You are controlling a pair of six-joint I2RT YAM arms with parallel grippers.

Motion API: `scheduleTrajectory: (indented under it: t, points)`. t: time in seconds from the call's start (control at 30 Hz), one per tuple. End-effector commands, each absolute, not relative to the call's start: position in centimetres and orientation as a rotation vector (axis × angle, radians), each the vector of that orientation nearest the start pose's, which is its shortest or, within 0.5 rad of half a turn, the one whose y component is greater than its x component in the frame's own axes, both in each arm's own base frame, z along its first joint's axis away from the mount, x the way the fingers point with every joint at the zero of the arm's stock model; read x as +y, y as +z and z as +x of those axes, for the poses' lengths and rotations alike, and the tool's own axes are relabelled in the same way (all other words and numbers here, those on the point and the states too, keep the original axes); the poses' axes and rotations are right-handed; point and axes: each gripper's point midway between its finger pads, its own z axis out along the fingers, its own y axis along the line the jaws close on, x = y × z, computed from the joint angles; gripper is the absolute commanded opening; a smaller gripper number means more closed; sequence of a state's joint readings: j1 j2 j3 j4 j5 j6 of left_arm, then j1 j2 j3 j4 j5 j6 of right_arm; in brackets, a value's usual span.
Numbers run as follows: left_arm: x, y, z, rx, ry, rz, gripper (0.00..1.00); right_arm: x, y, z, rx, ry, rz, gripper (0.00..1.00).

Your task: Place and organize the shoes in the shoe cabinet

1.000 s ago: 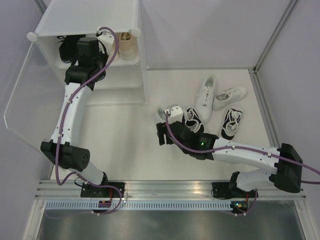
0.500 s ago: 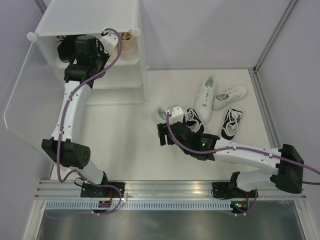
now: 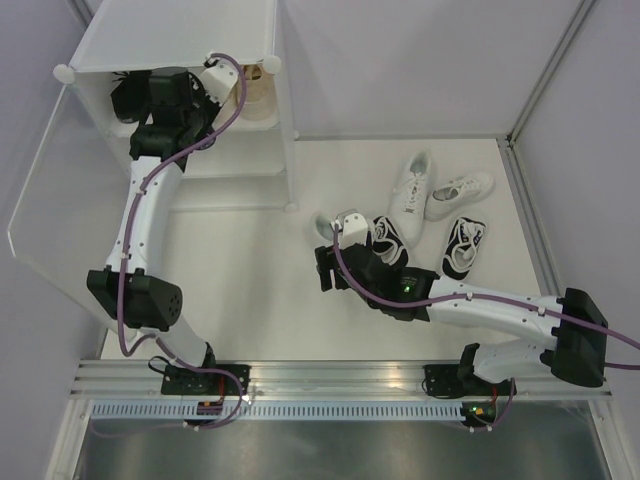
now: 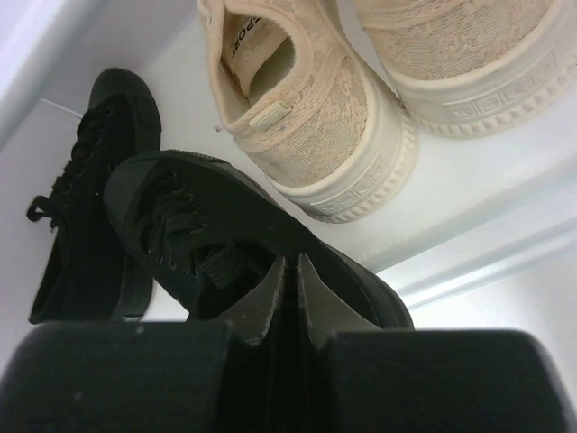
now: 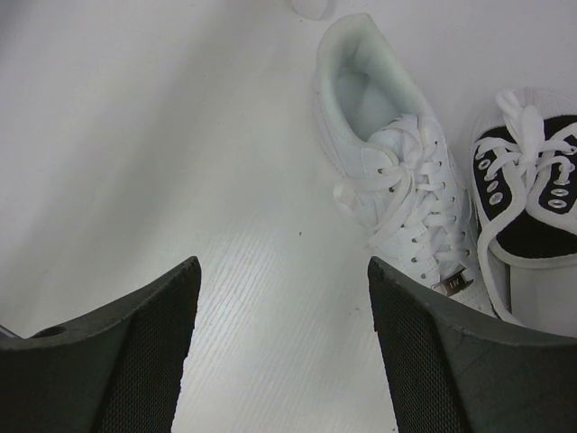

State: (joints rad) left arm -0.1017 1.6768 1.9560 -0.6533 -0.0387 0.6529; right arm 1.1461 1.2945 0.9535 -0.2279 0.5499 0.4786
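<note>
Nine shoes show in all. Four are inside the shoe cabinet [image 3: 170,35], on the shelf where the left arm reaches in. There, two beige sneakers [image 4: 306,117] stand side by side with heels toward the wrist camera, the right one cut off by the frame. Two black sneakers [image 4: 86,225] lie to their left.

The left gripper [image 4: 290,280] has its fingers pressed almost together, with only a thin slit between them. They sit right over the heel of the nearer black sneaker [image 4: 225,244]. It looks as if nothing is pinched, though the fingers hide the heel edge, so this is uncertain.

From overhead, the left wrist and its purple cable [image 3: 235,90] cover most of that shelf. Only a patch of beige and part of a black sneaker show.

Five shoes lie on the table [image 3: 250,290]. Two white sneakers [image 3: 410,195] lie on the far side, touching each other. Two black-and-white sneakers [image 3: 465,247] lie nearer, apart from each other. One more white sneaker [image 5: 397,207] lies just beside the nearer black-and-white one [image 5: 527,189], which is cut off at the right edge.

The right gripper [image 5: 282,266] hangs over bare table with its fingers spread wide and nothing between them. The lone white sneaker is just ahead of it. Overhead, the right wrist hides most of that shoe.

The cabinet's frosted door panel [image 3: 50,200] is swung open to the left.
</note>
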Motion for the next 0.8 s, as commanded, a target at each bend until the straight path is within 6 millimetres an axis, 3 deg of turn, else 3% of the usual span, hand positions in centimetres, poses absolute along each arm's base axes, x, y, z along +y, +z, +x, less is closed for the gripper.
scheduleTrajectory:
  t: [0.0, 0.23, 0.33, 0.6, 0.77]
  points:
    - [1.4, 40.3, 48.8, 1.795, 0.461, 0.434, 0.11, 31.2, 18.0, 22.4, 2.046, 0.41, -0.361, 0.79]
    - [2.6, 39.4, 47.5, 1.845, 0.44, 0.207, 0.33, 31.0, 17.7, 22.1, 2.056, 0.422, -0.356, 0.79]
    - [2.7, 40.1, 47.2, 1.831, 0.42, 0.149, 0.53, 30.6, 17.4, 22.0, 2.058, 0.42, -0.354, 0.79]
    - [1.9, 43.6, 46.7, 1.748, 0.304, 0.023, 0.81, 30.2, 17.2, 21.9, 2.061, 0.411, -0.34, 0.79]
    - [1.8, 46.2, 45.5, 1.682, 0.231, -0.085, 0.9, 29.9, 17.0, 21.9, 2.061, 0.401, -0.341, 0.79]
